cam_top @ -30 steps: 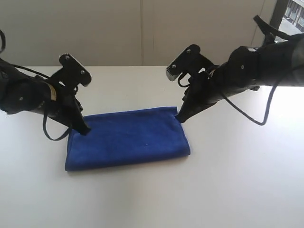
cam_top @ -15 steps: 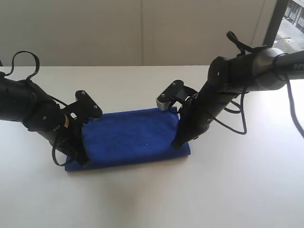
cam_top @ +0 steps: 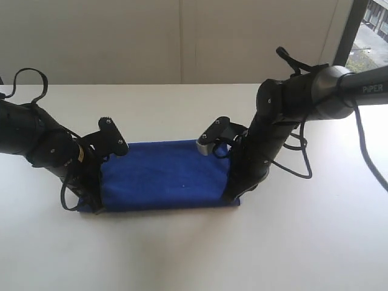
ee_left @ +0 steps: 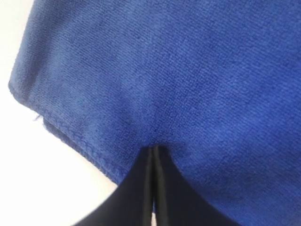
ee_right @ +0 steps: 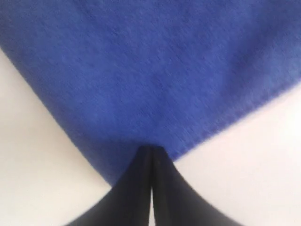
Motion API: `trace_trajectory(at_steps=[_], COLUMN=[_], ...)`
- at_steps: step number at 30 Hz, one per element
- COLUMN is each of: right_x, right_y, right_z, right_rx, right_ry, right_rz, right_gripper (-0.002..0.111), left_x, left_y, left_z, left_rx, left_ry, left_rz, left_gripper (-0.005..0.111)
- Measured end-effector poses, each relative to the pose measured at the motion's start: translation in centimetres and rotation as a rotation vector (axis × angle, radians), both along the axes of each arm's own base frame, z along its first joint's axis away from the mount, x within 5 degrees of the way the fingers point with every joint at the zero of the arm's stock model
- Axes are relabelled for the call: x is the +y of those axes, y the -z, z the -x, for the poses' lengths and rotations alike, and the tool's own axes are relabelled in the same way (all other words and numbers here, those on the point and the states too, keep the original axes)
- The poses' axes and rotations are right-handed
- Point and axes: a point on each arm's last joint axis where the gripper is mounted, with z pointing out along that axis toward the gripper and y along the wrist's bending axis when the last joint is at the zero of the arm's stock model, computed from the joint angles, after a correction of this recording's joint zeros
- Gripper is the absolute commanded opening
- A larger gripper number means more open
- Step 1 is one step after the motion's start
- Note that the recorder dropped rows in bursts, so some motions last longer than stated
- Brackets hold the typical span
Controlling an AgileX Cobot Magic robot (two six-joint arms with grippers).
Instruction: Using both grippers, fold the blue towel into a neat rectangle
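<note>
The white bench [cam_top: 182, 254] lies bare in front of and behind the folded blue towel [cam_top: 163, 176], whose middle is open from above, while the left gripper [cam_top: 97, 207] and right gripper [cam_top: 231, 197], with their arms, stand on its two short ends and block both sides.

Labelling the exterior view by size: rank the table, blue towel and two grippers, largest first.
1. Table
2. Blue towel
3. Left gripper and right gripper, which look alike, so unranked.
</note>
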Motion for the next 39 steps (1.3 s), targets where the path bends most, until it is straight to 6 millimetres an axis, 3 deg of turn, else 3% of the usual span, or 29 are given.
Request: trace_trajectory(at_steps=[8,11,17,22,23,24,25,28,29,30,31,33,34,35,39], right_x=[-0.9,-1.3,-1.9,-2.5,-2.9,-3.1,-3.6,-4.5,-4.9,-5.6,-6.2,-6.9,-7.1,-7.4,-8.0], right_y=[0.1,-1.1,-8.6,-15.0,-17.1,-18.1,-19.5,-20.8,-20.9,-21.0,-20.1,-18.1,-17.4,-15.7,-10.8], right_z=[-0.2,-0.3,0.1,2.2,3.4,4.3,6.1,9.4,10.7,13.1,15.4,18.1,19.0,20.6,22.9], right_rx=[-0.015,-0.062,-0.318,-0.472,-0.526,-0.551,-0.587,-0.638,-0.654,-0.689,-0.712,-0.754,-0.775,-0.809,-0.775], right_ry=[0.027,0.064,0.183,0.261,0.288,0.302,0.327,0.369,0.385,0.414,0.449,0.498,0.514,0.537,0.581], right_rz=[0.096,0.129,0.057,-0.035,-0.07,-0.089,-0.121,-0.176,-0.196,-0.24,-0.287,-0.371,-0.41,-0.472,-0.512], right_gripper=[0.0,0.0,0.0,0.0,0.0,0.0,0.0,0.0,0.0,0.0,0.0,0.0,0.0,0.0,0.0], left_x=[0.1,0.4,1.0,2.5,3.7,4.2,5.4,7.3,7.9,8.9,9.8,10.9,11.3,11.7,11.6], left_y=[0.0,-1.0,-8.3,-15.3,-17.8,-18.8,-20.5,-22.1,-22.3,-22.0,-21.1,-18.2,-17.0,-14.6,-7.8], left_z=[-0.1,0.2,1.2,4.2,6.1,7.0,9.4,13.6,15.1,17.7,20.2,23.1,24.0,24.9,25.8], left_rx=[-0.004,-0.014,-0.193,-0.337,-0.367,-0.379,-0.413,-0.471,-0.486,-0.504,-0.509,-0.487,-0.484,-0.454,-0.392], left_ry=[0.007,-0.009,-0.069,-0.179,-0.252,-0.283,-0.331,-0.37,-0.378,-0.389,-0.399,-0.416,-0.422,-0.443,-0.515], left_rz=[-0.007,-0.006,0.113,0.254,0.304,0.327,0.377,0.48,0.518,0.589,0.652,0.707,0.721,0.731,0.861], left_gripper=[0.0,0.0,0.0,0.0,0.0,0.0,0.0,0.0,0.0,0.0,0.0,0.0,0.0,0.0,0.0])
